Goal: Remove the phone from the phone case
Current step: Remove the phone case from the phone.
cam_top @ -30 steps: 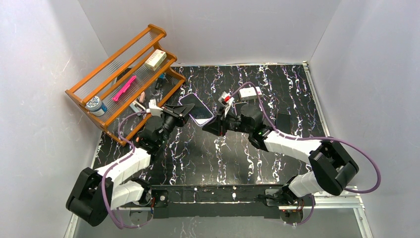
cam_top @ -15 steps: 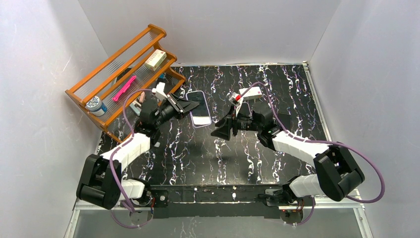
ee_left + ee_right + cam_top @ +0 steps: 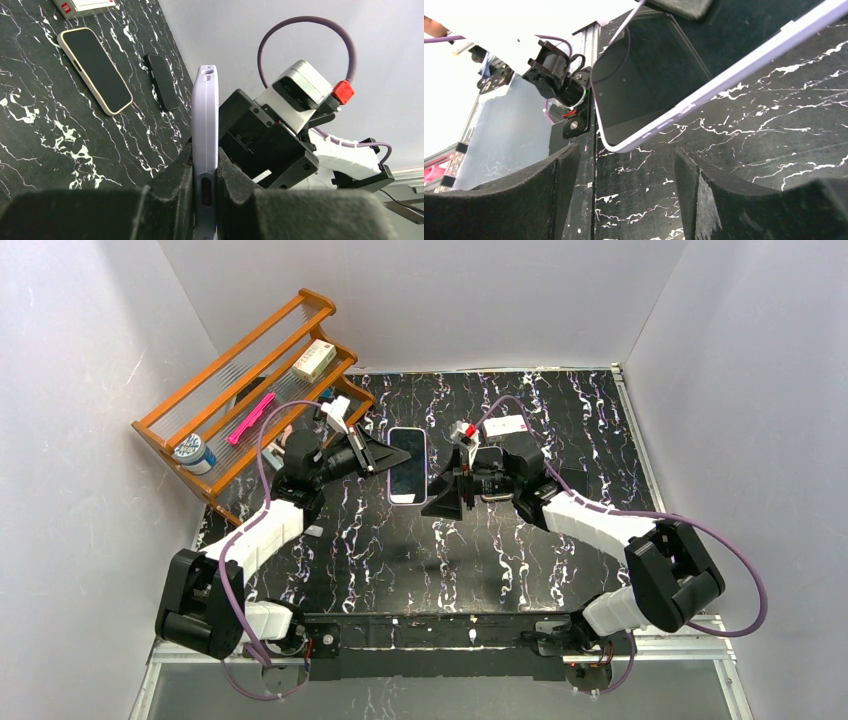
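Phone: the phone (image 3: 644,85) sits in its lilac case (image 3: 205,125), held flat off the table (image 3: 400,560), at the centre of the top view.
Left claw: the left claw (image 3: 390,454) is clamped tight across the phone's front and back, near the middle of one long side; the other long side sticks out free.
Right claw: the right claw (image 3: 443,502) has its jaws wide apart and holds nothing; in its own view a free corner of the phone hangs just beyond the gap, upper middle of the frame.
Handling: the phone looks stiff, fairly light and smooth, with a glass face that would not take a drop. The case looks soft and bendy, with a thin lip round the screen.
Where to grip: probably the case lip at the free corner, to peel it back off the body while the left claw keeps the far side steady.
Risk: the smooth phone may slip out once the case lets go.
Elsewhere: another phone (image 3: 95,70) lies flat on the table, upper left of the left wrist view.
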Controlling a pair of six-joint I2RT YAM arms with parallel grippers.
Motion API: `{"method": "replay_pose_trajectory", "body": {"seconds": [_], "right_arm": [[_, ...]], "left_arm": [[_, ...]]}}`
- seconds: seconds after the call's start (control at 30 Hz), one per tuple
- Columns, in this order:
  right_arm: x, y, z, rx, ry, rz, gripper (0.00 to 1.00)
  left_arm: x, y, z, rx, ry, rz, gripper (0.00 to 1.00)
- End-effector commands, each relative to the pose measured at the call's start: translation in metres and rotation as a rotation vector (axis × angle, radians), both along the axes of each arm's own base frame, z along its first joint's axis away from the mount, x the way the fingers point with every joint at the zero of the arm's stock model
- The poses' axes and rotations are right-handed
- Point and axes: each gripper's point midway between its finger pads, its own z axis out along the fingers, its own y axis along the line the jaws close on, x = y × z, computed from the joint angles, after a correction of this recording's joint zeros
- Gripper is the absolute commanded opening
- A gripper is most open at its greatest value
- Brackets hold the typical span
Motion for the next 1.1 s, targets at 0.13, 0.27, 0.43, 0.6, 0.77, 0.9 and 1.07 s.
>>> {"method": "replay_pose_trajectory", "body": {"seconds": [0.13,0.27,0.43,0.6,0.77,0.9,1.07], "right_arm": [[-0.004,0.009,0.032,0.077,-0.088,0.106,0.67],[-0.005,0.011,0.038,0.092,-0.092,0.136,0.62],[-0.006,0.013,0.041,0.103,-0.097,0.161,0.54],[-0.008,0.014,0.043,0.108,-0.097,0.19,0.46],[-0.009,0.016,0.044,0.114,-0.099,0.211,0.43],[-0.009,0.018,0.046,0.117,-0.102,0.225,0.41],[-0.01,0.021,0.046,0.117,-0.101,0.245,0.37]], "left_arm": [[-0.006,0.001,0.04,-0.033,-0.113,-0.021,0.0],[-0.009,0.0,0.045,-0.038,-0.123,-0.036,0.0],[-0.014,0.0,0.053,-0.048,-0.142,-0.048,0.0],[-0.017,0.0,0.055,-0.054,-0.138,-0.055,0.0],[-0.02,-0.001,0.058,-0.059,-0.137,-0.063,0.0],[-0.023,-0.006,0.06,-0.062,-0.141,-0.073,0.0],[-0.026,-0.013,0.059,-0.068,-0.131,-0.081,0.0]]}}
